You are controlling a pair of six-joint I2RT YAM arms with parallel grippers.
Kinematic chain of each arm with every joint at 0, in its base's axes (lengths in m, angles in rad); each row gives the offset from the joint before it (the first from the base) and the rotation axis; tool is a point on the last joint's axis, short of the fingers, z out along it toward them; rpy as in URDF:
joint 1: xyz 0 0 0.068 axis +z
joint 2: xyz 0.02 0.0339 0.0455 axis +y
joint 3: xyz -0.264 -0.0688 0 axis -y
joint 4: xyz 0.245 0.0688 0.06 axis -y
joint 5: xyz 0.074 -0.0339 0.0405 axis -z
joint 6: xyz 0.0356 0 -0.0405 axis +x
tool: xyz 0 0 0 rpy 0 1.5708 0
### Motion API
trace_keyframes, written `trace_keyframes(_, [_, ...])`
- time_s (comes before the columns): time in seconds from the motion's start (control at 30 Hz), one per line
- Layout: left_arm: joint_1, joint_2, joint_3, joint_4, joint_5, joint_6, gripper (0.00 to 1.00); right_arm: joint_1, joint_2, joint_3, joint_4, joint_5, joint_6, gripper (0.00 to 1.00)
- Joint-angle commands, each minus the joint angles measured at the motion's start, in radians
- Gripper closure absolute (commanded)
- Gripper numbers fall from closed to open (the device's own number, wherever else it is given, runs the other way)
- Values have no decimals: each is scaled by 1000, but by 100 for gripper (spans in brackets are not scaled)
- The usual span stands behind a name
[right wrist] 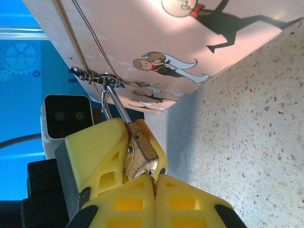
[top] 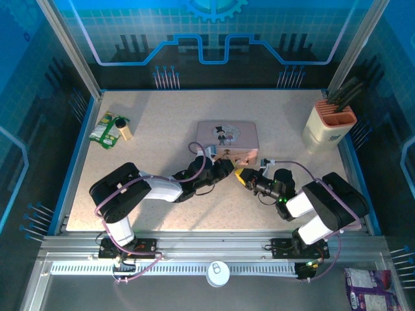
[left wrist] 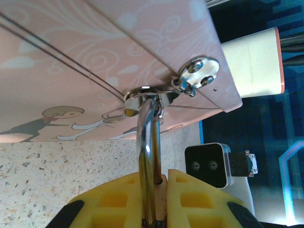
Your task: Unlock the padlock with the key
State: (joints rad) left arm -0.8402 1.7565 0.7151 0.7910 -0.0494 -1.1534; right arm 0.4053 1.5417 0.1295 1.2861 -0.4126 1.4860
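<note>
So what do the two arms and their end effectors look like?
The left arm and right arm have black joints and white links, with thin lilac cables looping alongside; a green light glows on the right one. The left end effector and right end effector carry chunky yellow fingers with hollow ribbed cut-outs and black backing.

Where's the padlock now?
The padlock is mid-table, hooked through the tin's near-side hasp and clamped in the left gripper; both wrist views show it.

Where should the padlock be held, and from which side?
Hold the padlock by its brass body, across the flat faces, coming from the front of the tin: the shackle is hooked in the hasp, so the body juts out there.
</note>
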Motion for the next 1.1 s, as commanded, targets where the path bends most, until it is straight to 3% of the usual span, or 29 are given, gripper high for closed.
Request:
trace_keyframes(0.0, [-80, -40, 53, 54, 134, 10, 100, -11, -42, 67, 47, 2, -43, 91])
trace_keyframes(0.13, [-79, -60, 52, 0, 96, 12, 100, -22, -88, 55, -34, -3, -80, 82])
trace_keyframes(0.27, [-75, -74, 60, -64, 53, 20, 100, -47, -198, 32, -233, -1, -181, 66])
trace_keyframes(0.43, [-54, -72, 66, -84, 43, 19, 100, -56, -488, 72, -706, 46, -399, 54])
trace_keyframes(0.53, [-50, -72, 71, -93, 42, 20, 100, -50, -687, 145, -1078, 148, -616, 54])
trace_keyframes(0.6, [-47, -75, 72, -100, 37, 19, 100, -48, -784, 176, -1229, 220, -751, 55])
trace_keyframes(0.83, [-43, -87, 67, -114, 36, 13, 100, 1, -991, 126, -1280, 338, -1037, 61])
trace_keyframes(1.07, [-41, -105, 63, -151, 36, 3, 100, 234, -1017, 74, -1248, 577, -1278, 62])
